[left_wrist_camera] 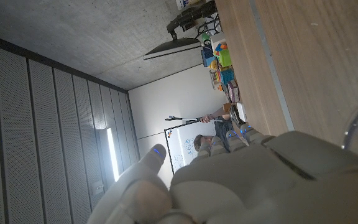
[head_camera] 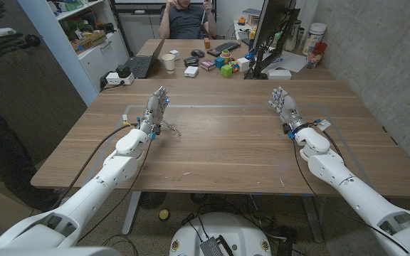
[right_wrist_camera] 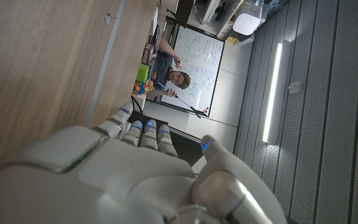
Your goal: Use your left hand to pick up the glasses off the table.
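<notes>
The glasses [head_camera: 168, 129] lie on the wooden table [head_camera: 219, 153] by the left hand [head_camera: 155, 110], raised at ten o'clock. The right hand [head_camera: 283, 107] is held upright at two o'clock, fingers extended, holding nothing. At twelve o'clock, a seated person [head_camera: 185, 18] is seen beyond desk clutter.

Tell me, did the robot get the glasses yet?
Not yet. The left hand has yet to reach the glasses, which lie right beside it on the table. The fingers are open, not gripping them. Lifting them is left. The right hand waits, holding nothing.
</notes>
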